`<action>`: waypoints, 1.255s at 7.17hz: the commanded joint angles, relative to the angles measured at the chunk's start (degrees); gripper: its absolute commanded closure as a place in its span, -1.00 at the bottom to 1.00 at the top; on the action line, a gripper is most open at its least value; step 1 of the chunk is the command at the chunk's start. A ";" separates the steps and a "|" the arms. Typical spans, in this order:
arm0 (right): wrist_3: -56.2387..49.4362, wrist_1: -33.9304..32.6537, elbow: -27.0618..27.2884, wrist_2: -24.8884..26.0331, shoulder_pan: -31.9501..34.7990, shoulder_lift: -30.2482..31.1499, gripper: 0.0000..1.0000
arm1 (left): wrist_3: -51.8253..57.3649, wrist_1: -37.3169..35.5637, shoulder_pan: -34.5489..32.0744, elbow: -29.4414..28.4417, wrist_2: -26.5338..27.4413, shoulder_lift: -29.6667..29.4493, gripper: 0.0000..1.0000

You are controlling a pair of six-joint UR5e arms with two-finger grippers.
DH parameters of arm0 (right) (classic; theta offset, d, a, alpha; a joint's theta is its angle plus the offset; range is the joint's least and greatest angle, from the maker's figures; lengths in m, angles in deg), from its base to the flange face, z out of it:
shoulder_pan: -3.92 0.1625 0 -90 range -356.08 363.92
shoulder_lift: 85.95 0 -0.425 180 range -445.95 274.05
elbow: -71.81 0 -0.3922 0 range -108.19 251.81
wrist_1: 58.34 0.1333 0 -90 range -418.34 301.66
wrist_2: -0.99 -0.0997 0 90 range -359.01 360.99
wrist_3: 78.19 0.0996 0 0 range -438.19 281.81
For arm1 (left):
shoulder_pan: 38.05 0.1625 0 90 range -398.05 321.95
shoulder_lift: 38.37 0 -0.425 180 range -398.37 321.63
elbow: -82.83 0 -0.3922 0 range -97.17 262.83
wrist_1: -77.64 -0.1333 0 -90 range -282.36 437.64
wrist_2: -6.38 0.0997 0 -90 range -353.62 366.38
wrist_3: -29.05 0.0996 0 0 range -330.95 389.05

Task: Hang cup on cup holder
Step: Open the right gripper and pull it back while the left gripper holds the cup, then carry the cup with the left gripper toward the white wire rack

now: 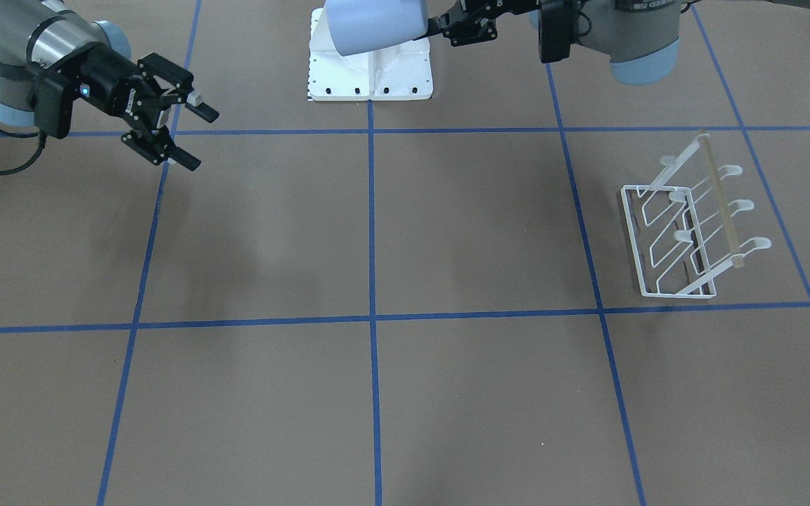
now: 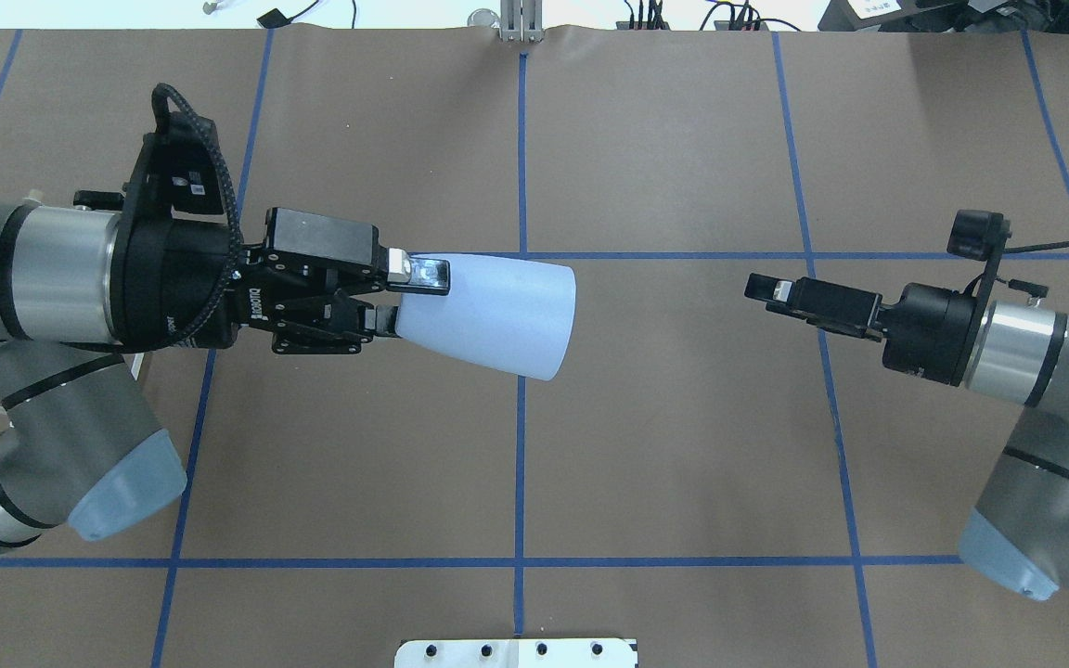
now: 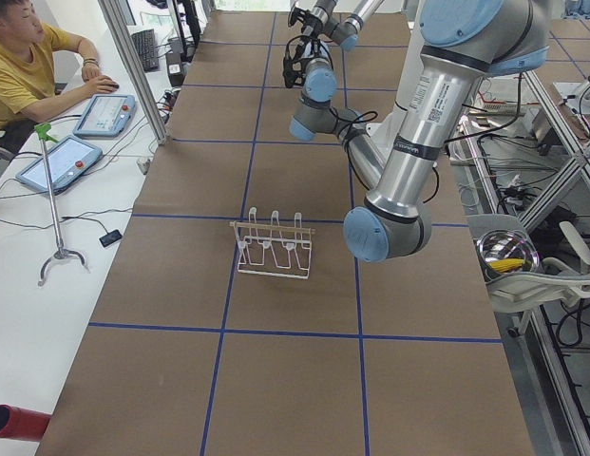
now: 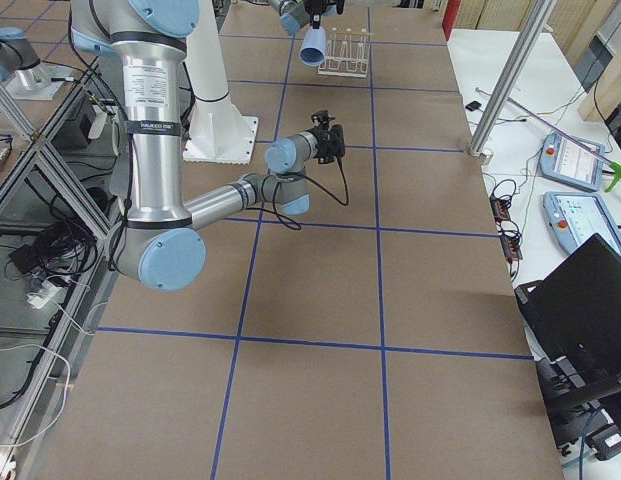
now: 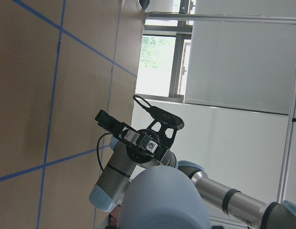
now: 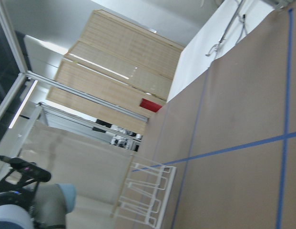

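Cup: pale blue, handleless, held on its side above the bench, well apart from the cup holder and touching none of its prongs. Left tool: fingers pinching the cup's narrow closed end; the wide end points away from the wrist, seemingly towards the right tool. Cup holder: white wire rack with a wooden dowel, standing on the bench, prongs slanted upward. Right tool: fingers spread, holding nothing, farther from the cup holder than the cup is.
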 commanded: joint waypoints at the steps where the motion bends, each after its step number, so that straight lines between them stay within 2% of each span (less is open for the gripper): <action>1: -1.03 -15.80 -0.10 -15.78 13.59 -0.02 -1.00 | 9.18 -13.94 -5.25 1.60 -5.13 0.06 1.00; 2: -6.69 -21.96 -0.36 -19.59 17.65 0.15 -1.00 | 14.27 -21.48 -7.89 2.83 -6.89 0.06 1.00; 3: -15.02 -29.68 -0.45 -20.41 19.96 1.20 -1.00 | 21.11 -31.22 -10.96 5.02 -8.73 0.06 1.00; 6: -35.94 -49.29 -0.19 -20.42 24.97 1.56 -1.00 | 42.12 -63.37 -15.37 15.46 -8.49 -0.03 1.00; 7: -43.07 -54.14 -0.19 -20.16 26.56 2.52 -1.00 | 47.49 -72.10 -16.77 18.63 -8.14 0.06 1.00; 8: -51.58 -59.15 -0.36 -20.33 28.92 3.22 -1.00 | 53.20 -78.45 -19.31 20.32 -8.05 0.06 1.00; 9: -61.93 -67.12 -0.02 -20.42 31.56 3.05 -1.00 | 59.78 -82.86 -21.43 20.42 -7.96 0.15 1.00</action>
